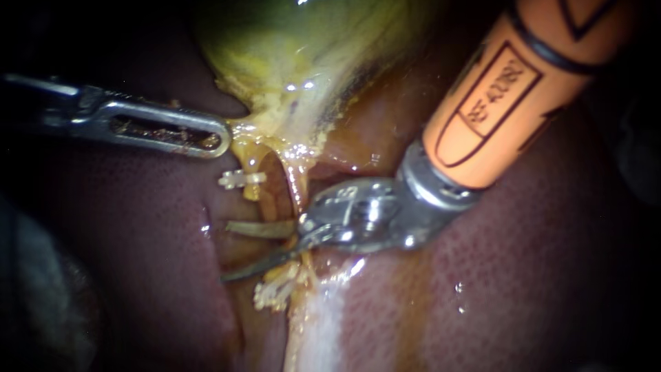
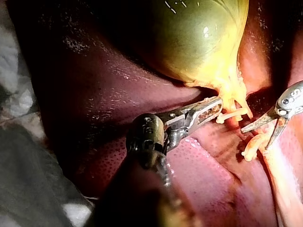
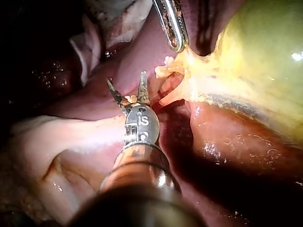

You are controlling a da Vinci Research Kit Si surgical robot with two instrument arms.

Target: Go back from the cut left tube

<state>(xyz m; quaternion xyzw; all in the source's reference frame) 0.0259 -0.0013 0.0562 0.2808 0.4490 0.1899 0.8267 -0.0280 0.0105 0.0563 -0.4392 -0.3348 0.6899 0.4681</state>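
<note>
**Left instrument** (image 1: 217, 136): a slender steel shaft enters from the left and ends in long slotted jaws. The jaws lie together, tips closed on the yellow fringe at the neck of the glossy green-yellow gallbladder (image 1: 303, 48). The left wrist view shows the same hold, with the left instrument (image 2: 217, 104) at the base of the gallbladder (image 2: 199, 38).

**Right instrument** (image 1: 224, 252): an orange-sleeved shaft enters from the upper right and ends in a steel wrist with two thin, pointed blades. The blades stand well apart in a clear V and grip nothing. The right wrist view confirms the spread of the right instrument (image 3: 125, 78).

**Cut left tube** (image 1: 253, 165): a short yellow stump hangs from the gallbladder neck, just beside the left instrument's tips. A small white plastic clip (image 1: 241, 179) sits across it, and its lower end is free. Farther down, a pale cluster of lower clips (image 1: 275, 291) marks the other stump, lying on the liver.

The open blades lie between the two stumps. The upper blade is just below the clipped stump and apart from it. The lower blade is just above the lower clips, and I cannot tell whether it touches them.

**Liver** (image 1: 523, 275): a dark red-brown, wet surface lies beneath both instruments.
</note>
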